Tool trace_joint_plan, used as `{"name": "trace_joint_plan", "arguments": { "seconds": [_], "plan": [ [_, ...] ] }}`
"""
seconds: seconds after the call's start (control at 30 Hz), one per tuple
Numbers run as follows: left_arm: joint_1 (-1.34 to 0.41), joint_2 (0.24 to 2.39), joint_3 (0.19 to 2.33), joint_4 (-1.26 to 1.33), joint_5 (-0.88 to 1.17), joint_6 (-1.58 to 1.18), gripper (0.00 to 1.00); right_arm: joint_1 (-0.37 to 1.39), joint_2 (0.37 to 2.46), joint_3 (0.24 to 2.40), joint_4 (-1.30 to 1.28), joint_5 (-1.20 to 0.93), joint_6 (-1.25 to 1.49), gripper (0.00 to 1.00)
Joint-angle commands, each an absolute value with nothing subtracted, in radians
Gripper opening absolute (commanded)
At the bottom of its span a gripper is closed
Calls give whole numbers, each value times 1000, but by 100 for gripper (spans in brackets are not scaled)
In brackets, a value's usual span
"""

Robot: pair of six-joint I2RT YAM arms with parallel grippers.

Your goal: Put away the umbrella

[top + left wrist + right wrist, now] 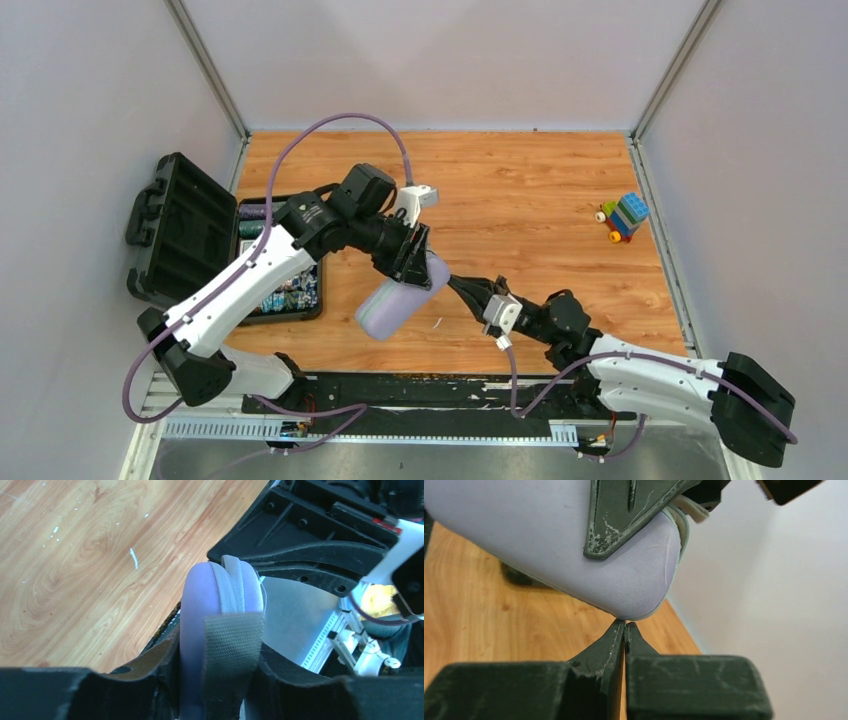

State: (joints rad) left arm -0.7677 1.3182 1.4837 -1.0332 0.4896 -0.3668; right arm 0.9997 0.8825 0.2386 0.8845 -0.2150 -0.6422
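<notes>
Little of the umbrella shows. The one part that looks to be its own is a grey-tan strap tab (233, 652) of rough hook-and-loop weave, seen in the left wrist view. It lies flat down the front of a smooth lilac-grey oval hard case (393, 306), over the lower run of the case's pale seam. The fabric, shaft and handle are out of sight, and whether they sit inside the case cannot be told. The left gripper (416, 266) clamps the case by its sides at a middling width. Its dark fingers (150, 666) press the shell on either side of the strap, and the case hangs tilted above the wooden table (520, 190), lower end toward the arm bases. The right gripper (625, 629) has its jaws pressed fully together, and their tips touch the rounded end of the case right at the seam edge. Whether they pinch a zip pull there cannot be made out. At the table's left edge a black toolbox (178, 228) stands open, its lid thrown back and a tray of small parts showing. A small toy vehicle of coloured bricks (623, 216) sits well apart near the right wall.
</notes>
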Motion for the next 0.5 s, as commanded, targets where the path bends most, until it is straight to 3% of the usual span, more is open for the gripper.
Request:
{"name": "trace_joint_plan", "arguments": {
  "seconds": [0.0, 0.13, 0.3, 0.37, 0.47],
  "plan": [
    [-723, 1403, 1498, -1129, 353, -224, 53, 1048, 820, 226, 771, -227, -551, 0],
    [-714, 1500, 1455, -1136, 273, -153, 76, 1065, 861, 244, 646, -171, -361, 0],
    [-713, 1467, 1388, -1023, -29, -103, 91, 1065, 956, 212, 645, -126, -129, 0],
    [-713, 1408, 1312, -927, -93, -54, 92, 1065, 1023, 216, 628, -104, -38, 0],
    [-732, 1281, 1167, -744, -29, -4, 89, 1065, 1092, 280, 471, -43, 143, 0]
  ]
}}
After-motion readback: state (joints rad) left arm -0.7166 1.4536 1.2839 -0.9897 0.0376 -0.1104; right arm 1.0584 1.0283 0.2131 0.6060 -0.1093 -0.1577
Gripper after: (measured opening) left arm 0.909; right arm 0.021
